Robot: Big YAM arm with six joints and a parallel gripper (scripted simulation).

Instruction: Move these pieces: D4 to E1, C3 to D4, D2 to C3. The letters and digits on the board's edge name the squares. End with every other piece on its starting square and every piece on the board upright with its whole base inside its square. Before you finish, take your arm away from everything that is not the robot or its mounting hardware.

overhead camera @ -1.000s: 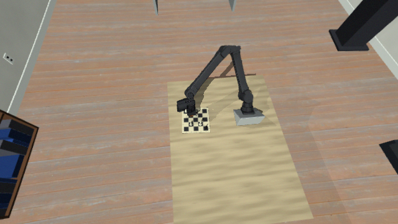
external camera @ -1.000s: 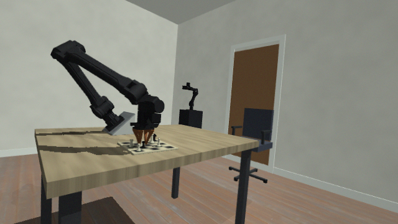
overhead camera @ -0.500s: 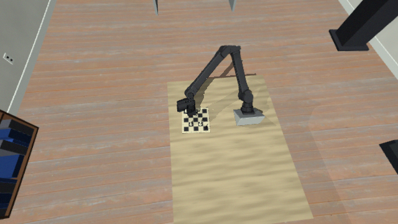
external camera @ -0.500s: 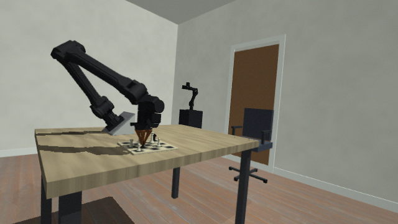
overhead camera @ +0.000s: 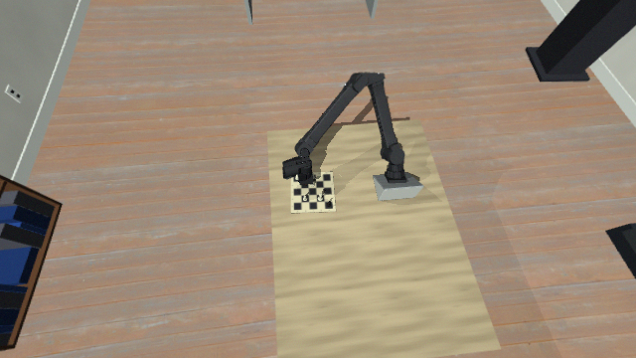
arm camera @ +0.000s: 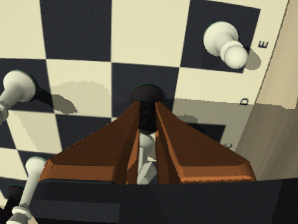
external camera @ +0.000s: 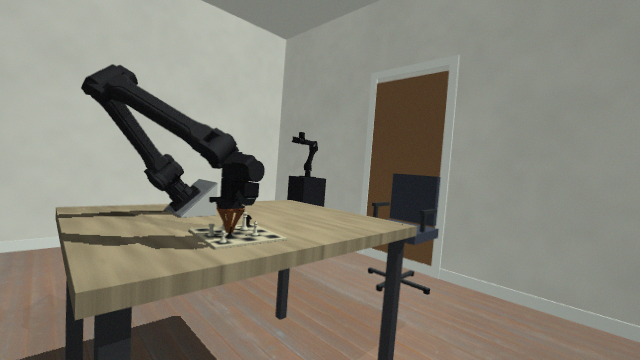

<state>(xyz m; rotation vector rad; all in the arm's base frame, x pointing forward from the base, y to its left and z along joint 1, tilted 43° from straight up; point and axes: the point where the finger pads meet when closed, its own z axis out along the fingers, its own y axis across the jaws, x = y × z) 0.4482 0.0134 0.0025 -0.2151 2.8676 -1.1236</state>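
My gripper [arm camera: 147, 111] stood clamped on dark piece [arm camera: 147, 96], frame centre, its base showing beyond my fingertips. White pawn [arm camera: 225, 43] sat upper right on board [arm camera: 166, 23].

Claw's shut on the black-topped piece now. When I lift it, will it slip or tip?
The small black-topped chess piece looks rigid, probably light. The orange-fingered claw grips its narrow upper part, so it may swing or pivot. Its rounded shape may slip; lift slowly, clearing the white pawn.
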